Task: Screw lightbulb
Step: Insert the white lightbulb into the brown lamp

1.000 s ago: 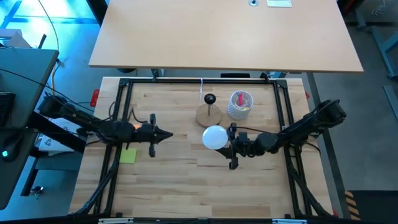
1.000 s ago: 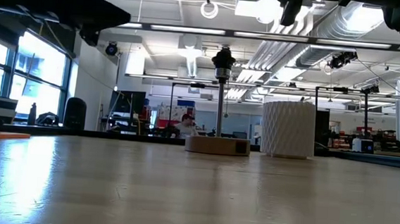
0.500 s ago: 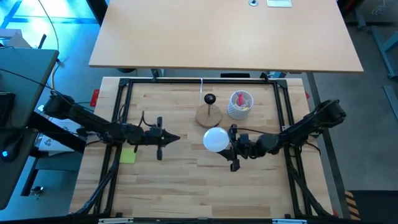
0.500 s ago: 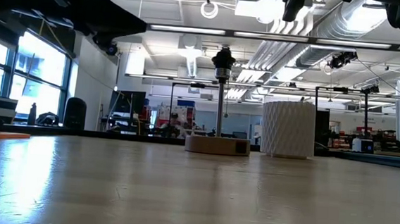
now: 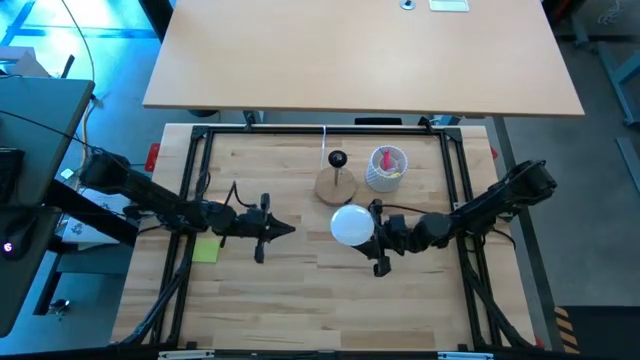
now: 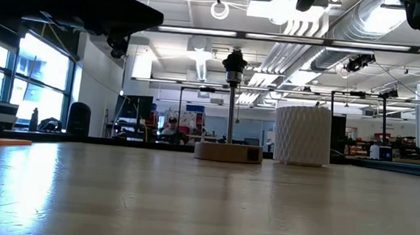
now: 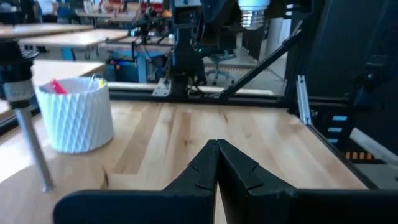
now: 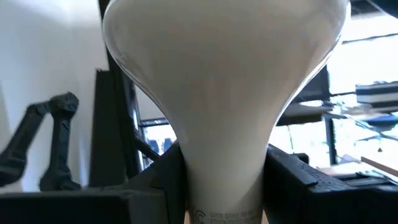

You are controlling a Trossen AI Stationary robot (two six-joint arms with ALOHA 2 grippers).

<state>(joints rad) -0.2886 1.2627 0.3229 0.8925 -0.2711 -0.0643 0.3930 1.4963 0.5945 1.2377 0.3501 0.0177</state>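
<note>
The lightbulb (image 5: pixel 351 224), white and frosted, hangs above the table's middle with my right gripper (image 5: pixel 378 234) shut on it; its globe fills the right wrist view (image 8: pixel 224 68). A round wooden disc (image 5: pixel 337 186) with a black socket (image 5: pixel 337 159) on an upright stem stands just beyond it, also in the low view (image 6: pixel 233 66). My left gripper (image 5: pixel 288 230) hovers left of the bulb, shut and holding nothing, its fingers (image 7: pixel 217 158) pointing level toward the table's right. My right gripper pinches the bulb's narrow neck (image 8: pixel 224 180) between its two fingers (image 8: pixel 168 177), one on each side. The fingers come from the table's right, about level and tipped slightly up. The bulb is lifted clear of the table, its globe pointing up.
A white ribbed cup (image 5: pixel 386 168) with a red item stands right of the wooden disc, also in the left wrist view (image 7: pixel 74 115). A yellow-green note (image 5: pixel 206 250) lies at the table's left. A black frame (image 5: pixel 200 135) rims the table.
My left gripper has moved toward the table's right, nearer the bulb, and slightly toward the near edge, staying shut. The bulb stays held above the table.
</note>
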